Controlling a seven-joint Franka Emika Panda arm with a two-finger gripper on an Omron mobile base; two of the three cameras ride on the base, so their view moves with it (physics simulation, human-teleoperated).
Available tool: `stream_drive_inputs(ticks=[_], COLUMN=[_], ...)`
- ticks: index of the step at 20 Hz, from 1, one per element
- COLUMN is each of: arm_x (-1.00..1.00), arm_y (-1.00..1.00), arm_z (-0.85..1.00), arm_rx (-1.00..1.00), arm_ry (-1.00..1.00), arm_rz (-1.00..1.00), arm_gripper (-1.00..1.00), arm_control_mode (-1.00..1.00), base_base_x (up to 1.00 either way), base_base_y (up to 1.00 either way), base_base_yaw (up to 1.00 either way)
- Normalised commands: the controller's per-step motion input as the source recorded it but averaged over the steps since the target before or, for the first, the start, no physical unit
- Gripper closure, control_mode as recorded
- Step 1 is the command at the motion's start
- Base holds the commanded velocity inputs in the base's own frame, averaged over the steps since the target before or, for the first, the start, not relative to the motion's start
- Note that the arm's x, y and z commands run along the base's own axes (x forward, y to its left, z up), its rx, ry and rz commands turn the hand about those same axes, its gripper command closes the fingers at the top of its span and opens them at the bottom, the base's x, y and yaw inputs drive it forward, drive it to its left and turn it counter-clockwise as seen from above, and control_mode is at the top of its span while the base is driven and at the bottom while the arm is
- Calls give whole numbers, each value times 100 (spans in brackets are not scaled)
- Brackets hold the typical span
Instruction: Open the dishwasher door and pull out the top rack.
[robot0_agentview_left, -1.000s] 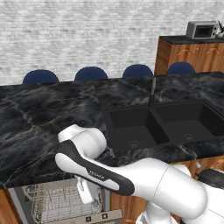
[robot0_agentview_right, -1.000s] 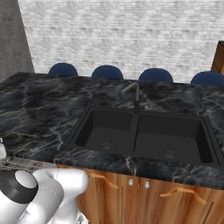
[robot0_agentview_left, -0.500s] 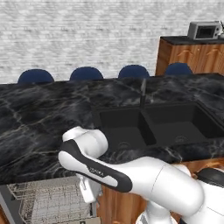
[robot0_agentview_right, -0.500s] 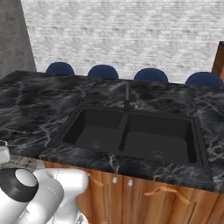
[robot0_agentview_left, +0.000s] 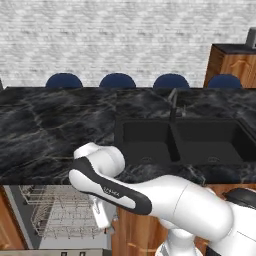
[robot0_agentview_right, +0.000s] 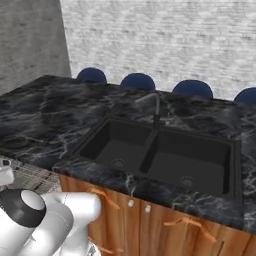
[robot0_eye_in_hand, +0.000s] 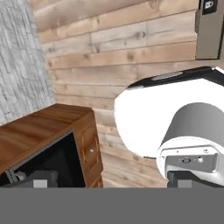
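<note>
The top rack (robot0_agentview_left: 60, 212), a shallow silver-grey wire grid basket with upright tines, sits inside the open dishwasher, below the near edge of the black marble table (robot0_agentview_left: 55, 130), at lower left of the left base view. A strip of the dishwasher door (robot0_agentview_left: 55, 252) lies flat along the bottom edge, below the rack. The arm's white hand hangs just right of the rack, touching or nearly so; the gripper (robot0_agentview_left: 107, 227) is mostly hidden, so cannot tell if spread or pressed together. Black double sink (robot0_agentview_right: 160, 157) with faucet (robot0_agentview_right: 152, 107) lies right of the rack; four blue chairs (robot0_agentview_left: 117, 80) stand at the far side.
</note>
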Motion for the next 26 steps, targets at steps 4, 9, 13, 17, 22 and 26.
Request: stream_drive_inputs(ticks=[4, 9, 13, 17, 22, 26], arm_x=[0, 0, 0, 0, 0, 0], arm_y=[0, 0, 0, 0, 0, 0], arm_z=[0, 0, 0, 0, 0, 0], arm_rx=[0, 0, 0, 0, 0, 0], arm_ry=[0, 0, 0, 0, 0, 0], arm_rz=[0, 0, 0, 0, 0, 0], arm_gripper=[-100, -100, -100, -100, -100, -100], arm_control_mode=[100, 100, 100, 100, 100, 100], base_base_x=[-22, -7, 14, 2, 14, 21], base_base_y=[26, 0, 0, 0, -20, -17], base_base_yaw=[43, 43, 39, 39, 34, 29])
